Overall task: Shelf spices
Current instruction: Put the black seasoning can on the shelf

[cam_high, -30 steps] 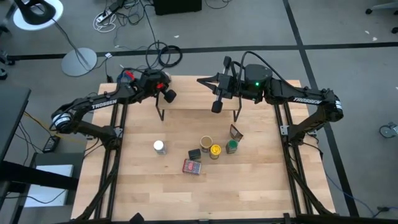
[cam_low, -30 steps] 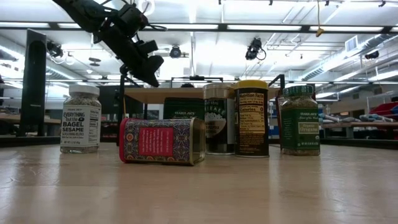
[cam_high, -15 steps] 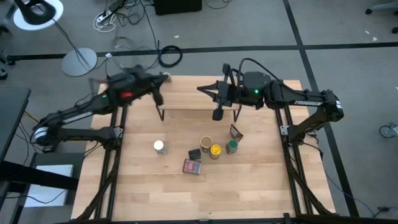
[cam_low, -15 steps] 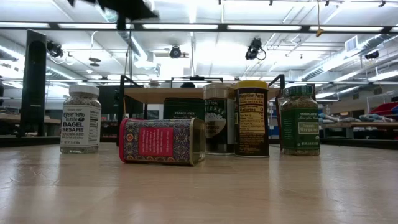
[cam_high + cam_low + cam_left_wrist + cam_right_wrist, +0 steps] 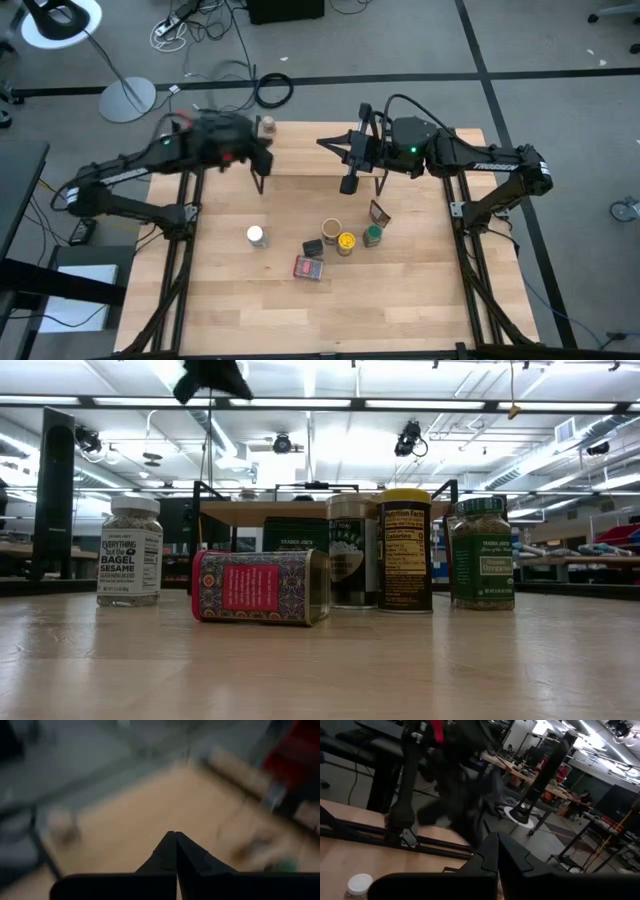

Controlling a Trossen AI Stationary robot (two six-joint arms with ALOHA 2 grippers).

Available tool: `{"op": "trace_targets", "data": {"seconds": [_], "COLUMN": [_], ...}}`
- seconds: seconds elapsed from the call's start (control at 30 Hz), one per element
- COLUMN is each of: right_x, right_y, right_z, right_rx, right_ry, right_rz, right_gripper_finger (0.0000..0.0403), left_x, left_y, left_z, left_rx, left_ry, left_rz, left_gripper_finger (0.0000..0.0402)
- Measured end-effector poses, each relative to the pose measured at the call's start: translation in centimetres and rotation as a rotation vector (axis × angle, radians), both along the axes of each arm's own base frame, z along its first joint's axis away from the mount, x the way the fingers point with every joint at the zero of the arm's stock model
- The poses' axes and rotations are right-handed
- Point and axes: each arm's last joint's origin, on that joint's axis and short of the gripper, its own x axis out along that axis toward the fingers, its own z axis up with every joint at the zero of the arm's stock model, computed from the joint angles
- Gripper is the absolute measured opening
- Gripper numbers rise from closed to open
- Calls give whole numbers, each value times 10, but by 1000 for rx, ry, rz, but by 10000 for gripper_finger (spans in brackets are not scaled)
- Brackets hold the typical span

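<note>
The spices sit in a bunch on the table [image 5: 400, 300], in front of the shelf [image 5: 310, 160] and a little nearer than the right gripper [image 5: 348, 175]. The red tin [image 5: 309, 268] lies on its side. Just behind it stand a dark tin [image 5: 314, 248], a brown canister [image 5: 331, 232], a yellow-lidded jar [image 5: 347, 241] and a green jar [image 5: 372, 236]. Another small dark tin [image 5: 380, 212] stands right beside the green jar, closest to the right gripper. The white-lidded jar [image 5: 256, 236] stands alone, below the left gripper [image 5: 262, 160] and well apart from the bunch. Its label says bagel sesame. A small tan-capped jar [image 5: 266, 126] sits on the shelf, at its back left corner, near the left gripper.

The shelf has a light wood top and thin black legs.

Both grippers are clenched tight and hold nothing. The left one hangs over the shelf's left end, the right one over its right part.
</note>
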Motion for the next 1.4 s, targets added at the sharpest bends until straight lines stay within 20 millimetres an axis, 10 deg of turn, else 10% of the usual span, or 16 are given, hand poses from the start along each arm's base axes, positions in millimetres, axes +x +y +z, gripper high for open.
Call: {"op": "trace_targets", "data": {"seconds": [0.43,0.83,1.4], "right_x": [0,-4,-5], "right_y": [6,10,7], "right_z": [-2,-3,5], "right_rx": [11,12,36], "right_ry": [13,22,-66], "right_rz": [-11,-173,-251], "right_gripper_finger": [0,0,0], "left_x": [92,99,85], "left_y": [-9,-42,-30], "left_z": [-44,-52,-104], "left_rx": [-478,-433,-455], "left_ry": [844,931,1139], "left_rz": [-144,-293,-180], "left_gripper_finger": [4,3,1]}}
